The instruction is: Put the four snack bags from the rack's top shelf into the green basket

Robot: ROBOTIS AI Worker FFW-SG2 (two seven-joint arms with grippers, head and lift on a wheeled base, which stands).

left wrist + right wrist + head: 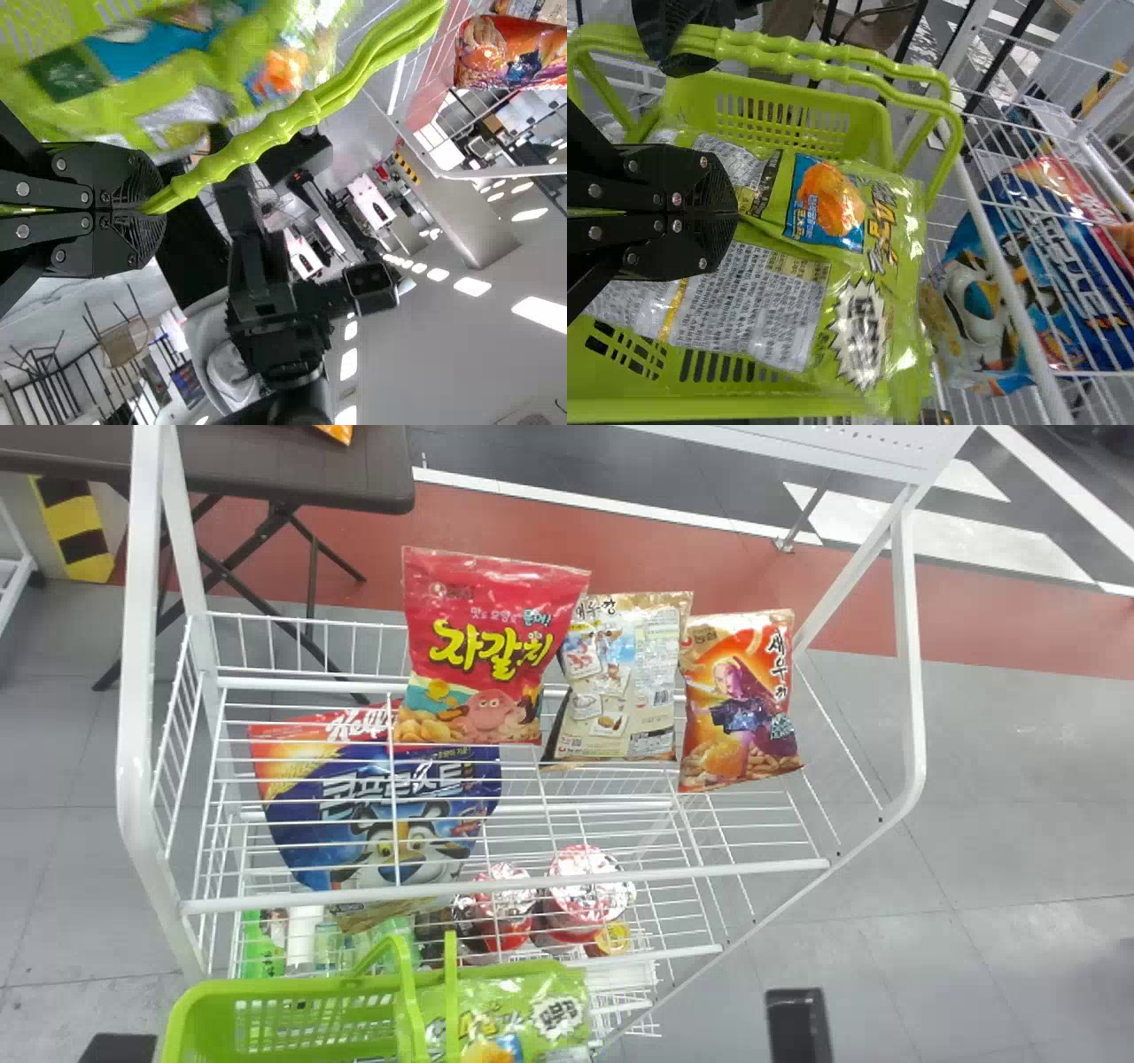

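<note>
Right gripper pinches the green snack bag inside the basket; I've got the left gripper clamped on the basket's handle. Red bag, beige bag, orange bag: rack's top shelf, beyond the basket. Blue bag below them.

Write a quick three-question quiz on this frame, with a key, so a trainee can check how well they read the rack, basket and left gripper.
1. Order from left to right in the head view, on the top shelf: orange bag, red bag, beige bag.
2. True or false: the left gripper holds the green basket by its handle.
3. Where is the blue pouch?
a) in the green basket
b) below the top shelf
c) on the dark table

Key: 1. red, beige, orange; 2. true; 3. b
</note>
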